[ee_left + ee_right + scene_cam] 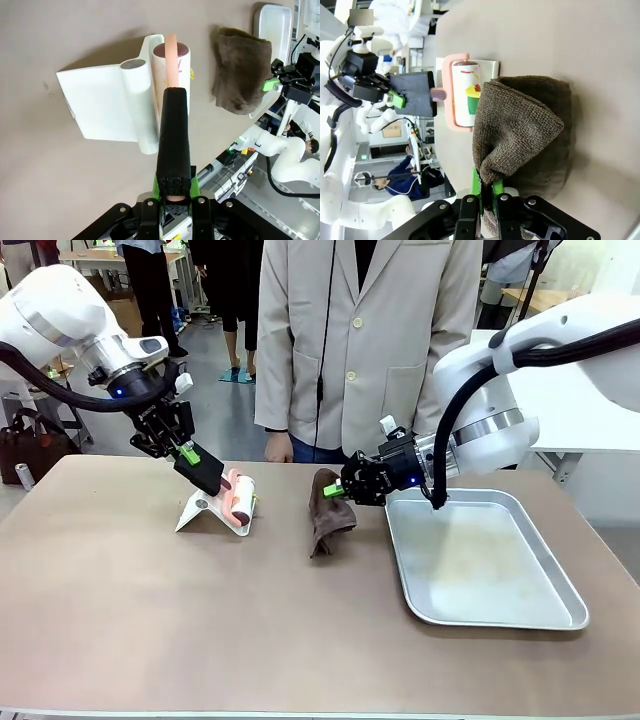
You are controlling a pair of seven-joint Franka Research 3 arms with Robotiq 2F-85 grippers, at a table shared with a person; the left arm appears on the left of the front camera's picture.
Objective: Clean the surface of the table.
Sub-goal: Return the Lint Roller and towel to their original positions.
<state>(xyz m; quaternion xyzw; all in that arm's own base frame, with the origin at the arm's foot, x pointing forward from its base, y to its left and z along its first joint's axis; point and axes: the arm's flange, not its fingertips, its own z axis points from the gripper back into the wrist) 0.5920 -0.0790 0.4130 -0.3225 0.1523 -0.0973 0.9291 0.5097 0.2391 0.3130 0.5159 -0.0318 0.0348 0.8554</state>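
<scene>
Below both sets of jaws spreads the table (150, 620), its long axis running from one arm's side to the other. The right gripper (336, 490), jaws clamped on a corner of the brown cloth (328, 512) whose hanging end touches the top just beside the silver tray (560, 570), looks nearer to wiping. The left gripper (210, 478) is clamped on the black handle (173, 140) of the lint roller (240, 500), over its white stand (200, 510). The right wrist view shows the roller's pink frame and printed label; the left wrist view looks down the handle.
</scene>
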